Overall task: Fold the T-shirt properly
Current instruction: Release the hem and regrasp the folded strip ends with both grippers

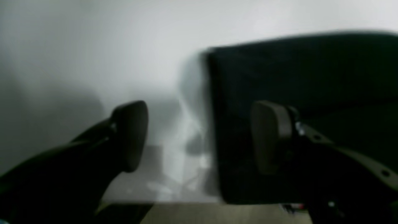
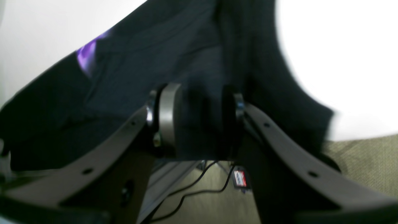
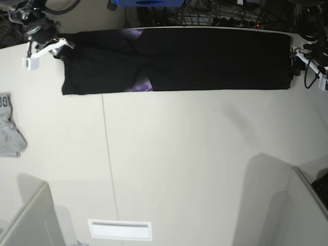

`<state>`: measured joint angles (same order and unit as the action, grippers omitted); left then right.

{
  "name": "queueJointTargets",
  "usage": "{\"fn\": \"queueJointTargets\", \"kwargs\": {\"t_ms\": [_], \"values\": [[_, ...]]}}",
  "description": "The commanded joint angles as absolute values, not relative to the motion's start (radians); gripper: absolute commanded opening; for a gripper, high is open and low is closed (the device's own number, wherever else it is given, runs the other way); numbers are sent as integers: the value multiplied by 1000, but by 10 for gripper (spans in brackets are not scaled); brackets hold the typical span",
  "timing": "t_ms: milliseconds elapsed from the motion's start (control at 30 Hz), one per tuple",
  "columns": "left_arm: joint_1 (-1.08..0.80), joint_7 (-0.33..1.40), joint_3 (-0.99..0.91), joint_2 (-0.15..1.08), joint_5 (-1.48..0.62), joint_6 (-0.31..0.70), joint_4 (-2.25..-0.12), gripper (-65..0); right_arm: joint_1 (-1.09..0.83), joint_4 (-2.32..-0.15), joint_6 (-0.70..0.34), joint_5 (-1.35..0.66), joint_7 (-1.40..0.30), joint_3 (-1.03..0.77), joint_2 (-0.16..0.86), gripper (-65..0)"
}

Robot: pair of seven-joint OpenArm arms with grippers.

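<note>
Nearest in the base view, a white rectangular label plate (image 3: 120,229) sits at 6 o'clock on the pale matte table (image 3: 195,169), with angled grey partition panels (image 3: 31,218) at 7 and 5 o'clock. A thin seam runs up the table surface left of centre. At 9 o'clock a small grey cloth garment (image 3: 10,133) lies crumpled, well apart from the work.

The large black short-sleeved cloth T-shirt (image 3: 174,61) lies at 12 o'clock along the far table edge, folded into a long flat band running from 10 to 2 o'clock, purple print showing near its left portion.

The right pincer (image 2: 197,119), at 10 o'clock in the base view, is part open over the T-shirt, with nothing between its pads. The left pincer (image 1: 199,137), at 2 o'clock, stands spread: one pad over bare table, the other over the black cloth, nothing between them.

Judgement: the cloth is light, soft and limp; it will sag and drag if lifted by one point. Corners and hem edges at the band's ends are the sound places to take hold, both ends together.

Beyond the table edge, cables and dark equipment (image 3: 215,13) crowd the room; details are unclear.
</note>
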<state>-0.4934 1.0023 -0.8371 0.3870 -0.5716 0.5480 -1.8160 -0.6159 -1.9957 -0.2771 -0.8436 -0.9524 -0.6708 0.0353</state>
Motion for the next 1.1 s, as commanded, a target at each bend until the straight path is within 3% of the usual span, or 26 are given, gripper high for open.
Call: {"fn": "queueJointTargets", "kwargs": {"t_ms": [0,100,167,200,367,633,767,1067], "values": [[-493,984,-862,404,-582,552,-1859,-202,-618,-2012,-285,-865,-938,-673,44,-441],[-492,984,-866,372,-582,552,-1902,-367,-598,-2012,-331,-862,-937,-647,45,-462],[-483,984,-828,338,-576,552,-1905,-602,-576,-2009,-401,-846,-937,-610,45,-578],[-472,984,-792,329,-573,549,-1900,-650,-567,-2006,-415,-825,-937,-591,45,-650],[-455,978,-673,318,-527,515,-1782,-650,-504,-1900,-369,-697,-938,-495,28,-650],[-343,977,-547,308,-298,484,-1626,-650,-361,-1673,-367,-512,-911,-492,24,-650],[-277,978,-515,305,-289,484,-1581,-650,-309,-1601,-367,-466,-858,-484,28,-650],[-237,983,-601,300,-294,489,-1741,-650,-312,-1689,-377,-450,-855,-484,22,-650]]}}
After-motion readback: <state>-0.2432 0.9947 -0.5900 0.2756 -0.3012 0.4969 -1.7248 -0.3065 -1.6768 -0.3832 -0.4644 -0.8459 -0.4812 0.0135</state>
